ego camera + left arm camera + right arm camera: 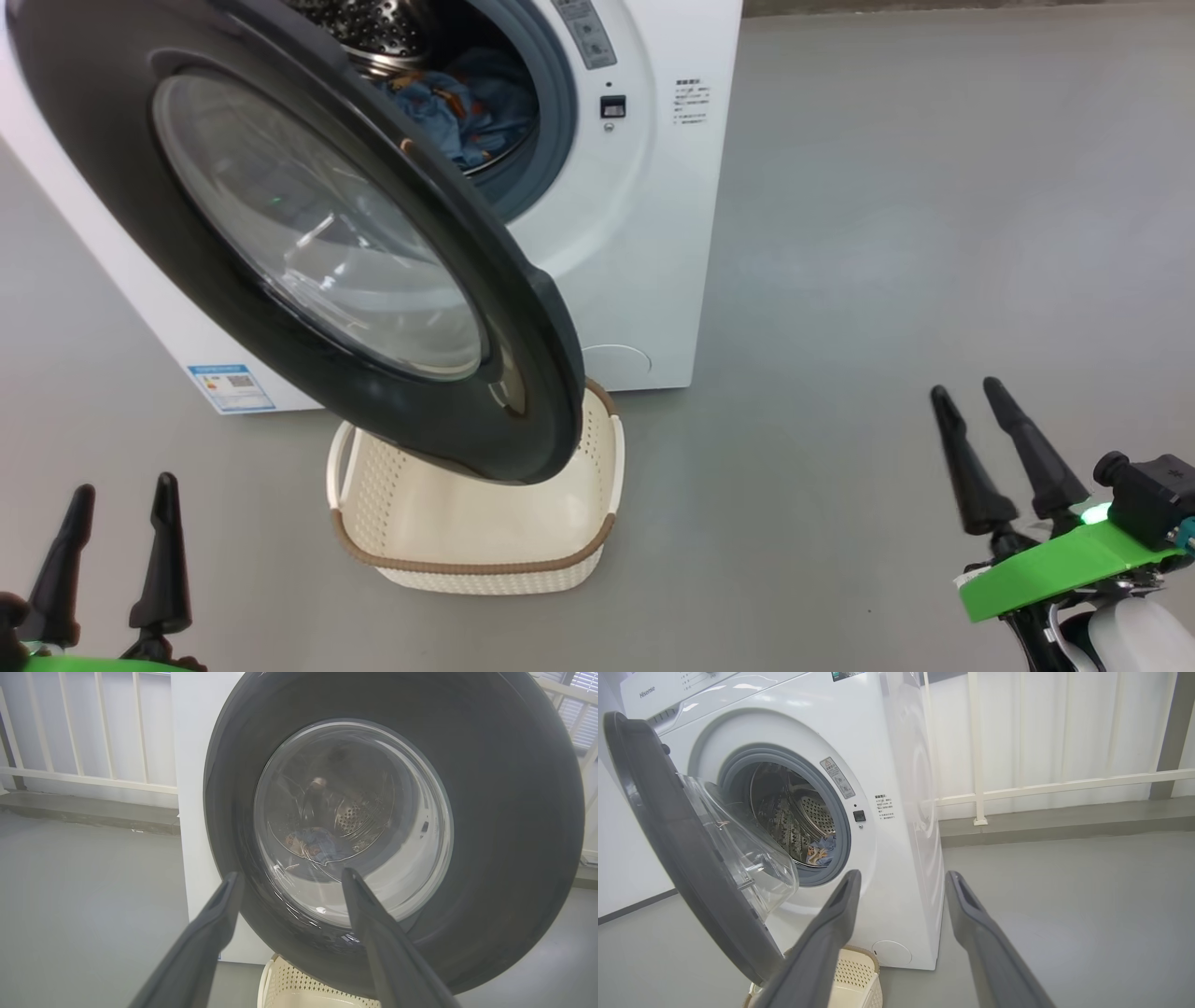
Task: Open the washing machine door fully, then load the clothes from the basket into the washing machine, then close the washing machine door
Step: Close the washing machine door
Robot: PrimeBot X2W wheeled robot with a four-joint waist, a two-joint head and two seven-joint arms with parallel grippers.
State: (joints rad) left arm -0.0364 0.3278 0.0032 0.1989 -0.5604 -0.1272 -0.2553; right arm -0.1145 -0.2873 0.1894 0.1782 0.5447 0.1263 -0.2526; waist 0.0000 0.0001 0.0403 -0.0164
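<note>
L gripper (125, 485) wide, empty; washing machine door (308, 233) ajar straight ahead, basket (485, 583) under it. R gripper (964, 386) fingers apart, empty; clothes (467, 107) inside washing machine (644, 233), ahead-left of it.

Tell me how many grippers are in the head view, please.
2. The left gripper is at the lower left and the right gripper at the lower right, both open, empty and apart from the basket. None seems hidden.

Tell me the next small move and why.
Probably move the left gripper forward to the black outer face of the washing machine door and start pushing it shut: the clothes lie in the drum, the basket looks empty, the door stands partly open, and that gripper faces it, open.
</note>
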